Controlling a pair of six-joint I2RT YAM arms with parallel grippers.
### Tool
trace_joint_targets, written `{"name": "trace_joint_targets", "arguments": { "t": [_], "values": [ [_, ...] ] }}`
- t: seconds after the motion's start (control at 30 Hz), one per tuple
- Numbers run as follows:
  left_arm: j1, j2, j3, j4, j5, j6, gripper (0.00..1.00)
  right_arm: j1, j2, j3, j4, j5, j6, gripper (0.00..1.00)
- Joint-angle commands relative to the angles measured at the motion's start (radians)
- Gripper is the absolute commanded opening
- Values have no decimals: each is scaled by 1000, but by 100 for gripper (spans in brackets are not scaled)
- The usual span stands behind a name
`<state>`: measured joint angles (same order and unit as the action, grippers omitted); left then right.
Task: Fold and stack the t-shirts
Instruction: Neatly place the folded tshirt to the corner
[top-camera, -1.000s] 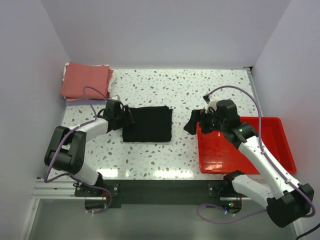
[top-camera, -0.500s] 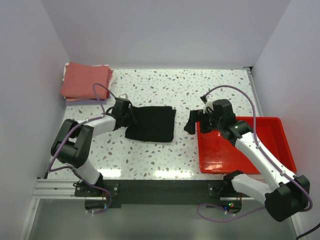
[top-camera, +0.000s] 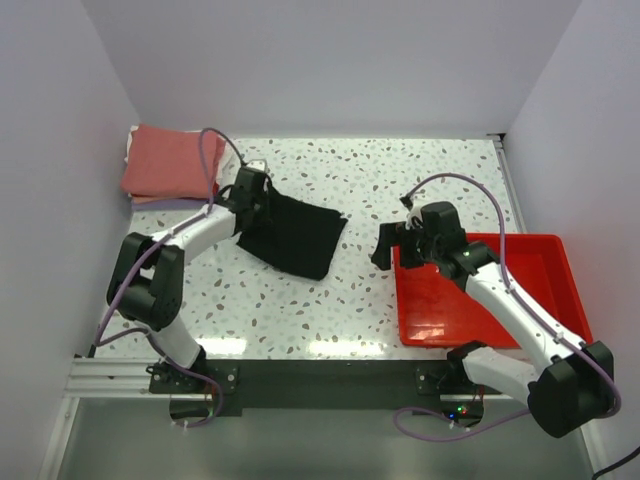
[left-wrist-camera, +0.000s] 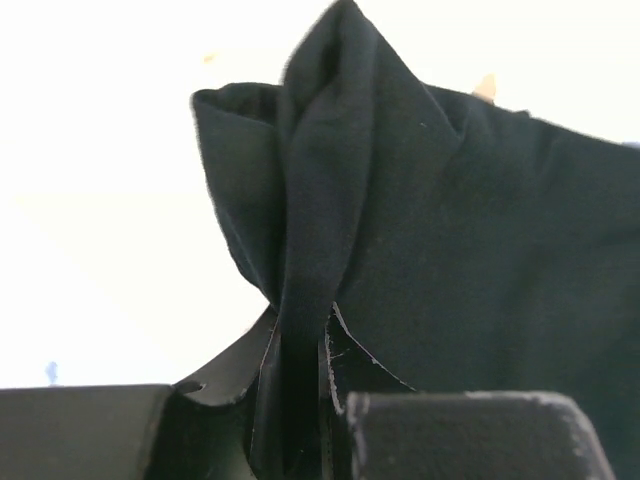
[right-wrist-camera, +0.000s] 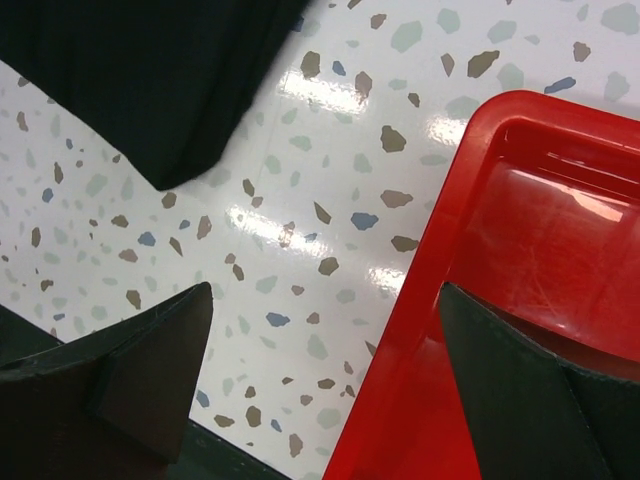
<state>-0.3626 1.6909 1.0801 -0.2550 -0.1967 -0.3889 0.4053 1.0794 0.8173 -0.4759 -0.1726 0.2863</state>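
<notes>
Left of centre, left gripper (top-camera: 260, 193) pinches black t-shirt (top-camera: 300, 235) edge; lift clear, land square on salmon-red t-shirt (top-camera: 168, 160); right gripper (top-camera: 385, 243) spread, idle.

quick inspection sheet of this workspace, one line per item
surface: speckled table, glare near the front edge
job's things: black t-shirt folded, left of centre; salmon-red t-shirt tops a stack, far-left corner
clutter: red tray, right side
grippers: left pincer shut on the black t-shirt's edge; right pincer open at the tray's left rim
cables: purple cables loop over both arms
surroundings: plain white walls
</notes>
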Motion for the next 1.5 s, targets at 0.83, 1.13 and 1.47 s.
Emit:
{"name": "trace_joint_targets", "arguments": {
  "t": [0.83, 1.13, 1.47],
  "values": [
    [252, 220, 581, 102, -210, 772, 0, -2, 89, -12, 76, 119, 4, 99],
    [304, 202, 662, 138, -171, 769, 0, -2, 148, 6, 68, 133, 4, 99],
    [304, 116, 655, 134, -103, 739, 0, 0, 175, 19, 63, 137, 5, 99]
  ]
}}
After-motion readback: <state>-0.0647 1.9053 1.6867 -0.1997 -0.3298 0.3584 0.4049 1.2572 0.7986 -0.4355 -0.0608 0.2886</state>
